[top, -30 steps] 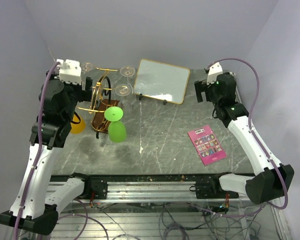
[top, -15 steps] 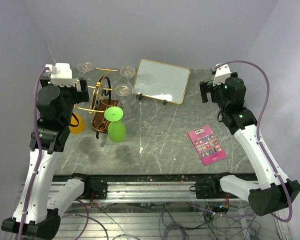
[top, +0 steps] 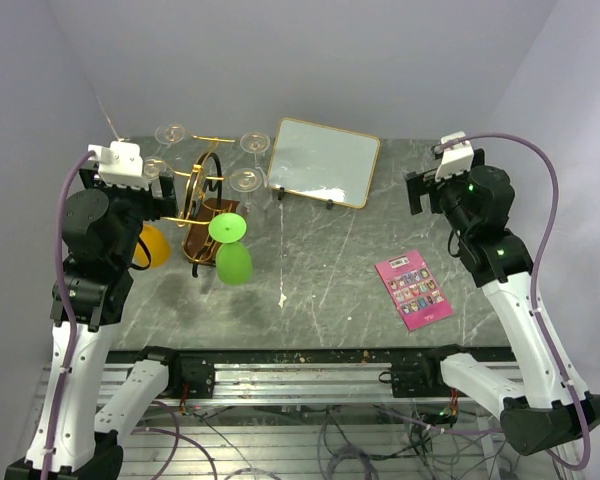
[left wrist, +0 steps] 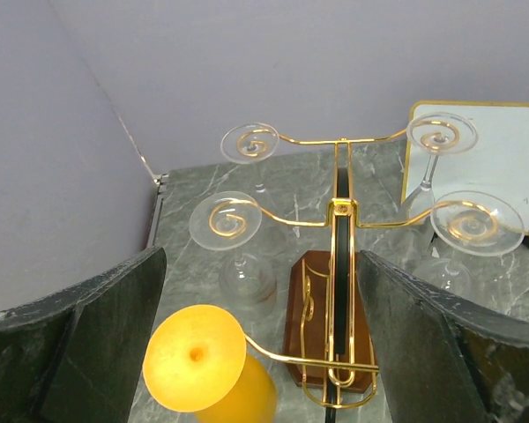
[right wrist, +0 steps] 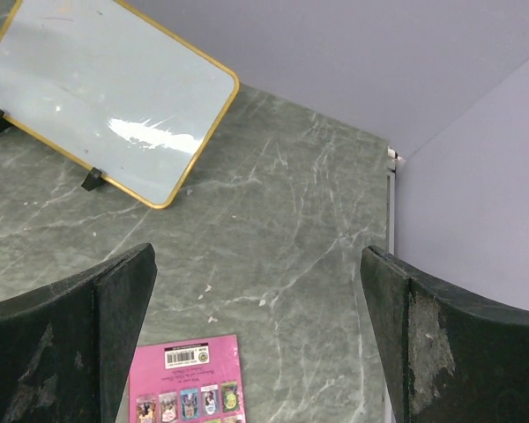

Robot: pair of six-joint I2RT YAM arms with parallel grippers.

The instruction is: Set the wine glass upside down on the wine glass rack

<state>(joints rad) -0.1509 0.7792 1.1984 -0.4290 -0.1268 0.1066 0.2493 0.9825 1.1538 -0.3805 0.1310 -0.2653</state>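
When drawing away from the yellow wine glass, seemingly hung foot-up on the near-left scroll of the wine glass rack, hold the left hand as now, released and empty, fingers wide apart; back straight off, level, clear of gold wires and clear glasses; leave the right hand spread, empty, above the tabletop; avoid nudging the green glass.

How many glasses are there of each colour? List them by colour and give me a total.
Clear glasses: 4
Yellow glass: 1
Green glass: 1
Total: 6
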